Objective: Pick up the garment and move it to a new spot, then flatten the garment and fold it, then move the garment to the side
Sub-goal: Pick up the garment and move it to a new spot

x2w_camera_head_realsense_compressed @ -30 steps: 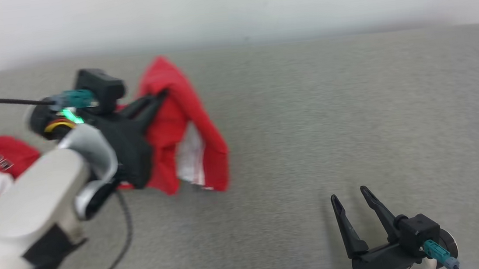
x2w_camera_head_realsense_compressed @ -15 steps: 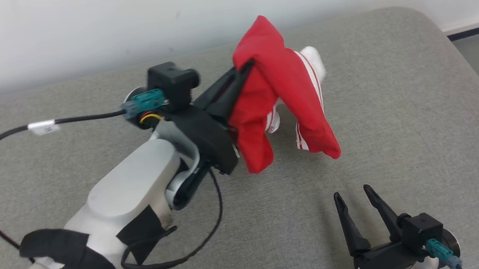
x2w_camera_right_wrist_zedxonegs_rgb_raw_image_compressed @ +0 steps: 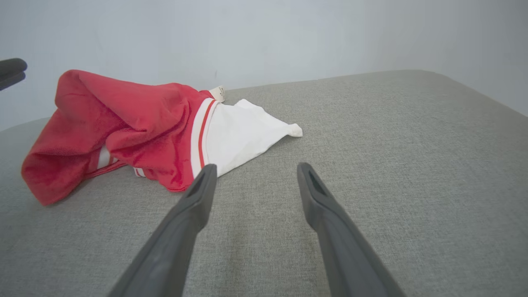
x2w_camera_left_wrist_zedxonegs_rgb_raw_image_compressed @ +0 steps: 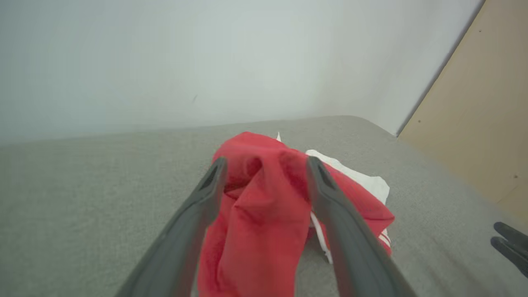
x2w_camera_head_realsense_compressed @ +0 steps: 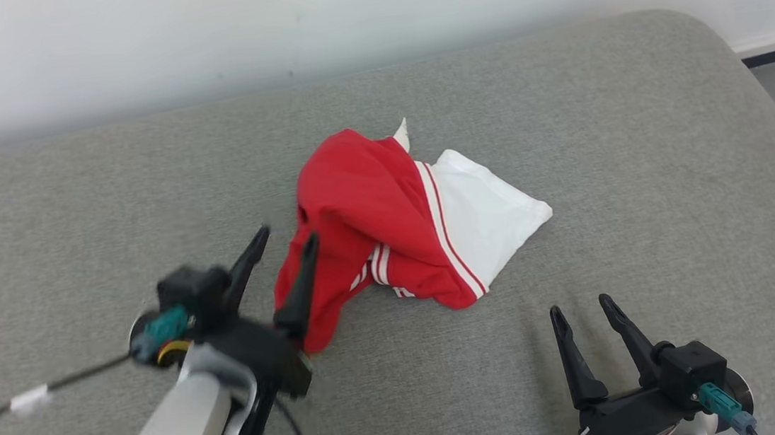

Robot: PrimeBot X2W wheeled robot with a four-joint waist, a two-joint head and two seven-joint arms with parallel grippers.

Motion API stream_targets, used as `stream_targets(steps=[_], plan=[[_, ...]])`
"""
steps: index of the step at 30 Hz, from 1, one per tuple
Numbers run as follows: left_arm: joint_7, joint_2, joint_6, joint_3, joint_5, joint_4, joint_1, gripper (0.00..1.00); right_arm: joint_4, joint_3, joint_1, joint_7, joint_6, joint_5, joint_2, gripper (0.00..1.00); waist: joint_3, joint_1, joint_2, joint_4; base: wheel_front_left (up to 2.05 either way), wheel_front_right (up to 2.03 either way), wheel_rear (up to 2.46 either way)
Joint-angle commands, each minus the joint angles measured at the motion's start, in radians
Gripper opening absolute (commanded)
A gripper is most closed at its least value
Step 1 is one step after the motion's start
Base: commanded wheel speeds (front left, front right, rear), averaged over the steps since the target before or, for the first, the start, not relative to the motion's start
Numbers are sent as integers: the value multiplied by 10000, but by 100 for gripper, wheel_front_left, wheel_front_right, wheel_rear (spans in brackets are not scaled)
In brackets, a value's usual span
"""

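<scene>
Letting go was the change at this mark. The left gripper point(x2w_camera_head_realsense_compressed: 287, 234), which half a second before held the red-and-white garment point(x2w_camera_head_realsense_compressed: 387, 210) bunched up and clear of the grey cushion point(x2w_camera_head_realsense_compressed: 634, 115), now stood with fingers spread wide and nothing pinched between them. The garment lay dropped in a crumpled heap near the cushion's middle, its red part humped toward the robot's left and a white panel lying flatter toward the right. One left finger overlapped the heap's near red edge in the head view; I could not tell if they touched. The right gripper point(x2w_camera_head_realsense_compressed: 581, 305) sat low on the right, fingers wide and empty, near the heap but apart from it. Judgement: the move to a new spot looked done. Flattening came next, and the humped folds would need drawing out.
</scene>
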Motion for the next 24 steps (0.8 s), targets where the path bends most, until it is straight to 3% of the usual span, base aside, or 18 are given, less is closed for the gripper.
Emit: stream_targets(steps=[1, 8, 15, 24], plan=[[-31, 9, 12, 563, 355, -219, 545, 100, -6, 13, 19, -2, -21, -136, -5, 100, -186, 0, 0, 223, 0, 0, 0], [-32, -245, 44, 2804, 2040, -1264, 2941, 100, 47, -159, 332, -4, -21, -187, -19, 100, -633, 0, 0, 668, 0, 0, 0], [-33, -1009, 230, 5321, 3525, -2570, 5263, 100, 100, -301, 701, -4, -21, -287, -2, 100, -1209, 0, 0, 907, 0, 0, 0], [-33, -1638, 116, 6826, 4810, -3548, 6933, 100, 67, -501, 1007, -2, -21, -273, 22, 100, -1474, 0, 0, 1158, 0, 0, 0]])
